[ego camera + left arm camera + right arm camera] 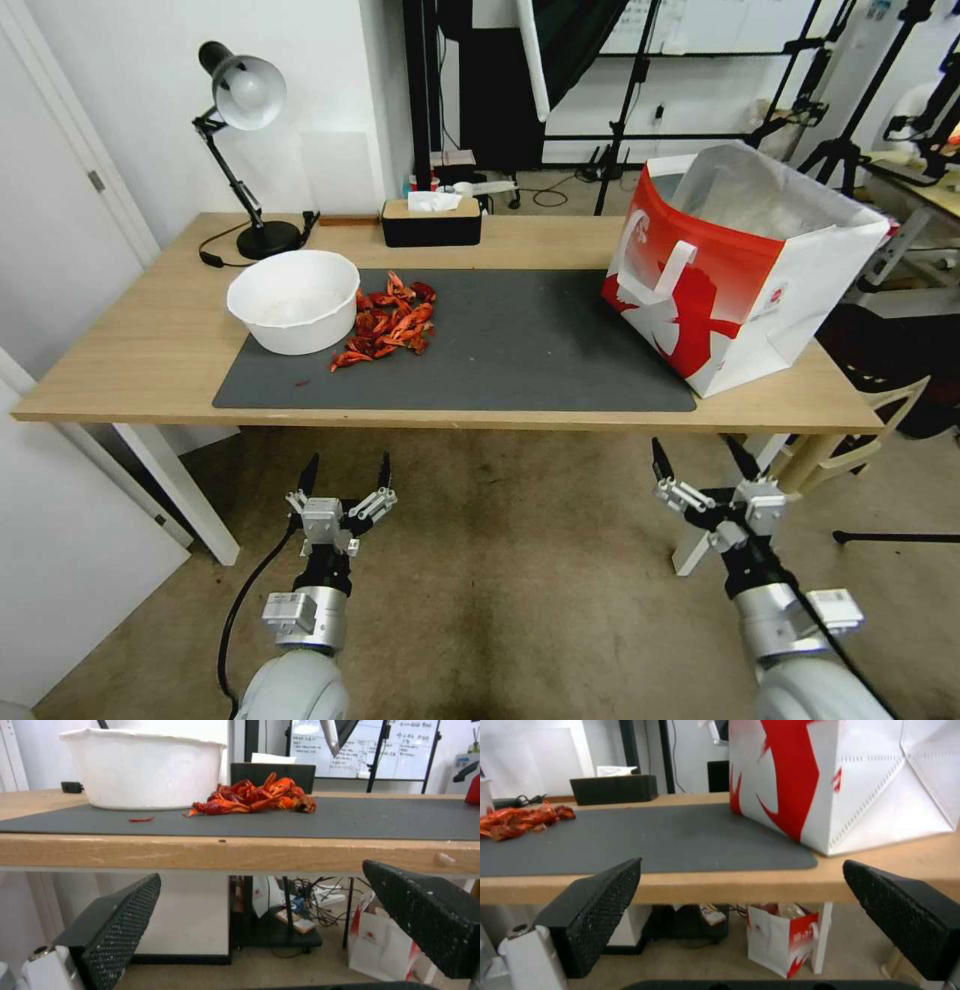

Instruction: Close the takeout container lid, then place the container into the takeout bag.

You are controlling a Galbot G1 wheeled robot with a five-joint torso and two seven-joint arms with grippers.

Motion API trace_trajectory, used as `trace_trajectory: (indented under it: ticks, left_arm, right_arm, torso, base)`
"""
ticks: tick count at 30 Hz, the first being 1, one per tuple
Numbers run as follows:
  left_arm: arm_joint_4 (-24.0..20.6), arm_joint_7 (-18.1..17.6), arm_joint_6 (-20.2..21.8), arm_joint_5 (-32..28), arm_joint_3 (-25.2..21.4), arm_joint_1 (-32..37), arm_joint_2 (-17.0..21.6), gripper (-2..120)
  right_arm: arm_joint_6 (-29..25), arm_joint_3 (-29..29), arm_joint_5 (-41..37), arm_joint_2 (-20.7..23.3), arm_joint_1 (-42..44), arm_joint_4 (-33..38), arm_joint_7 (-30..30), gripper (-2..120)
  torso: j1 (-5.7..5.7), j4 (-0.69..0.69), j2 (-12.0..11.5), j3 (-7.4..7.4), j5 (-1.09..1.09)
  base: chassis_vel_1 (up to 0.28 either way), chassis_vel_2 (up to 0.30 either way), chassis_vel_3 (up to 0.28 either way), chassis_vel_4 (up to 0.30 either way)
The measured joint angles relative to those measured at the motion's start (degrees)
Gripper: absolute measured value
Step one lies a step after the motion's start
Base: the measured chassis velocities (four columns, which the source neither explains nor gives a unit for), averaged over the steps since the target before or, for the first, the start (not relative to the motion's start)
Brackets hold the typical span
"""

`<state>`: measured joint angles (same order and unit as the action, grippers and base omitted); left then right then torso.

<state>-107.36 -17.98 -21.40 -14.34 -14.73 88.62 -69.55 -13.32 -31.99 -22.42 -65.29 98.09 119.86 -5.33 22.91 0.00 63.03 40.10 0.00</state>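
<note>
Worktop [150, 350]: light wood slab, rectangular, with a dark grey matte mat [520, 340] across its middle.

Takeout bag [740, 265]: big boxy paper bag, red-and-white with a white figure print, flat white handles, silvery lining. It stands open at the right end, one corner on the mat, the rest on bare wood. From the right wrist view, its creased white side panel [880, 791] is close ahead. Bag interior looks bare from my head view, but the angle's poor, can't tell for sure.

White round bowl [294, 300]: matte, sits on the mat's left part. Touching its right side is a heap of glossy red-orange crawfish shells [390, 320]. One stray red scrap [141, 819] lies on the mat near the front edge.

Black tissue box [431, 221] at the worktop's back edge; black desk lamp [245, 150] at the back left.

My left tool [345, 478]: just off the worktop's front edge, fingers spread wide, holding nothing. My right tool [705, 462]: same, low in front of the bag, jaws wide apart, touching nothing. Finger pads [600, 907] are black, dimpled rubber.
</note>
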Motion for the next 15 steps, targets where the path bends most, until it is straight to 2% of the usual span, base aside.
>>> trace_trajectory:
  ticks: [6, 15]
  left_arm:
    - [0.71, 0.75, -0.55, -0.35, -0.26, 0.19, 0.61, 100]
    - [0.71, 0.70, -0.55, -0.28, -0.26, 0.25, 0.65, 100]
  right_arm:
    - [-3.17, 2.40, 2.42, -4.36, 0.30, -3.94, 0.12, 100]
    - [-3.28, 2.51, 2.47, -4.42, 0.08, -4.02, 0.09, 100]
  torso:
    - [0.01, 0.00, 0.00, 0.00, 0.01]
    - [0.01, 0.00, -0.01, 0.01, 0.00]
  base:
    - [0.000, 0.000, 0.000, 0.000]
    - [0.000, 0.000, 0.000, 0.000]
